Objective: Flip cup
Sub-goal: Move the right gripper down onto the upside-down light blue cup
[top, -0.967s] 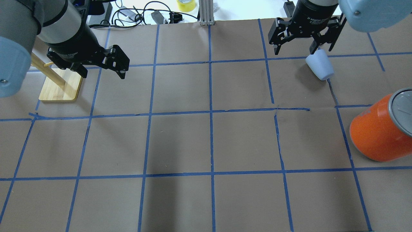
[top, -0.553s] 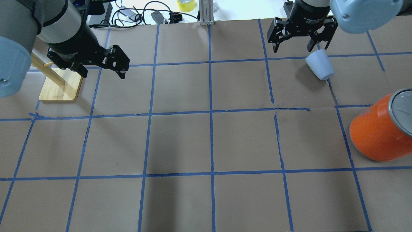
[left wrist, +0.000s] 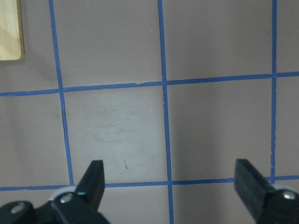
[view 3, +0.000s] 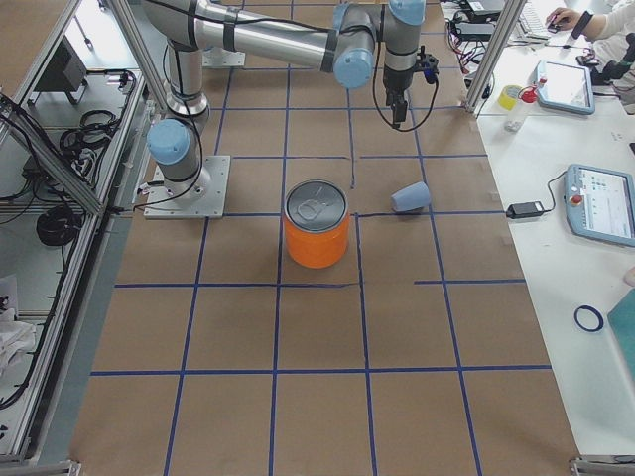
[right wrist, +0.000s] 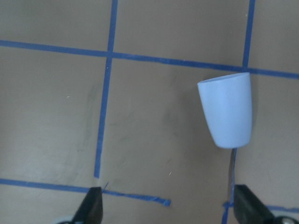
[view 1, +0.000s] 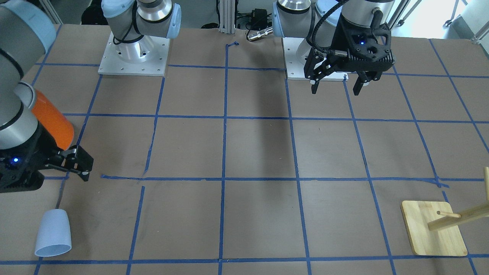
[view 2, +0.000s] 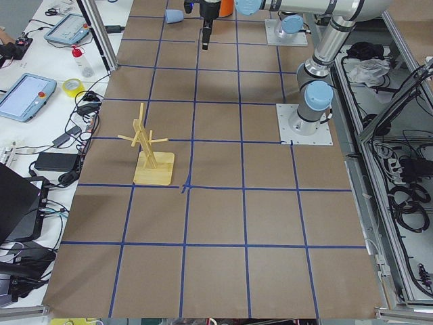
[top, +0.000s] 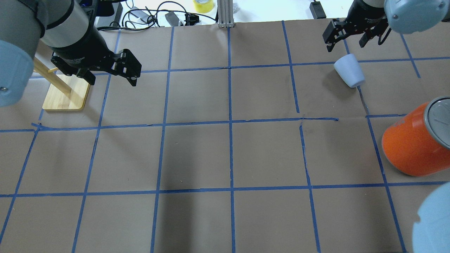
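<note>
Lowered since a second ago, my right gripper (top: 345,46) hangs spread and empty just past the cup (top: 348,72), which lies on its side beyond the orange can (top: 409,147); left gripper (view 1: 336,91) idles spread. I judge the flip unfinished: next, re-grip and rotate.

Orange can (top: 407,149) well apart from cup (top: 349,72)

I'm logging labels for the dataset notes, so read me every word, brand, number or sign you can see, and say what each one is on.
No text can be read in any view.
The cup: plain, no marking.
The orange can: no print on the sides shown.
The pendant screen on the side bench: content too small to read.
</note>
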